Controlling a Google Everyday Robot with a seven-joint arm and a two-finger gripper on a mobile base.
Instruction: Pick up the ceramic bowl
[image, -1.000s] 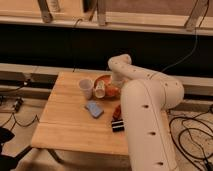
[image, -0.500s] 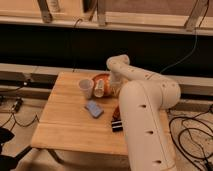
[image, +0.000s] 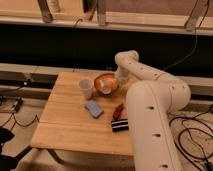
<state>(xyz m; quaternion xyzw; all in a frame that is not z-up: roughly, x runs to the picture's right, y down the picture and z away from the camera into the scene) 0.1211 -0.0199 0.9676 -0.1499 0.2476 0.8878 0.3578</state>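
The ceramic bowl is orange-red with a whitish patch inside. It is at the back middle of the wooden table, tilted so that its inside faces the camera. My gripper is at the bowl's right rim, at the end of the white arm that reaches in from the right. The wrist hides the place where gripper and rim meet. A translucent plastic cup stands upright just left of the bowl, close to it.
A blue flat object lies in front of the cup. A dark red object and a black-and-white packet lie by the arm. Cables run on the floor at the right. A dark wall and rails stand behind the table.
The bowl is in about the same place and now shows its inside. The gripper end has shifted. The cup has barely moved.
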